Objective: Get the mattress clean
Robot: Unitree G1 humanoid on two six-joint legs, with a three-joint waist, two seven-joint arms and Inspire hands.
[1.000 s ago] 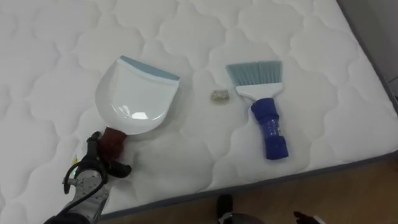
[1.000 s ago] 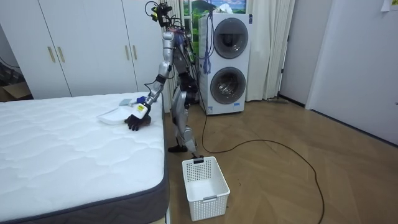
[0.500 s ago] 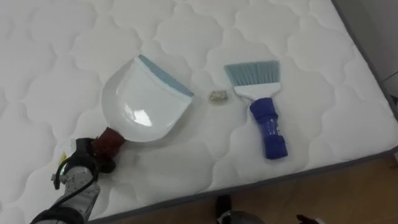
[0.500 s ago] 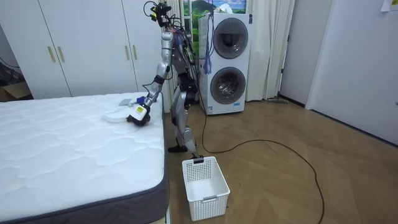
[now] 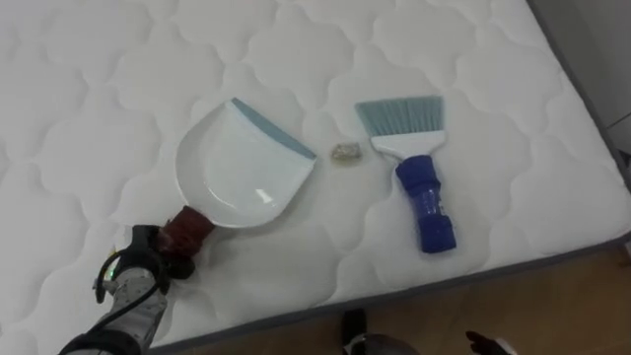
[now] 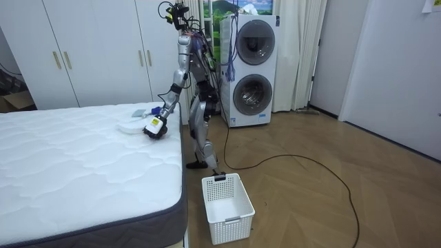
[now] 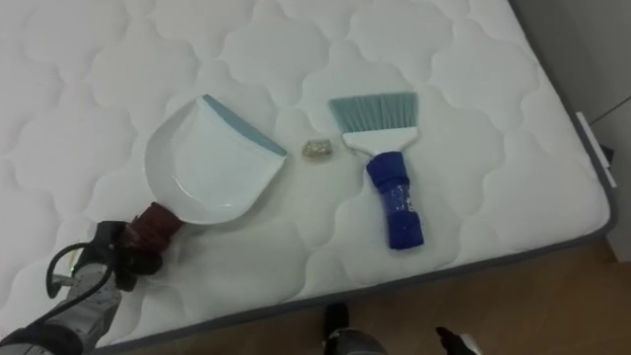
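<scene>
While the robot stands at the bed's edge, its right hand [image 5: 482, 344] hangs low there and is open. The left hand [image 5: 138, 279] is curled round the dark red handle of a white plastic dustpan [image 5: 242, 173] resting on the white quilted mattress [image 5: 89, 108]. A small beige crumb [image 5: 344, 152] lies near the pan's blue lip, not touching it. Just beyond the crumb lies a blue-handled brush with pale bristles [image 5: 422, 187].
</scene>
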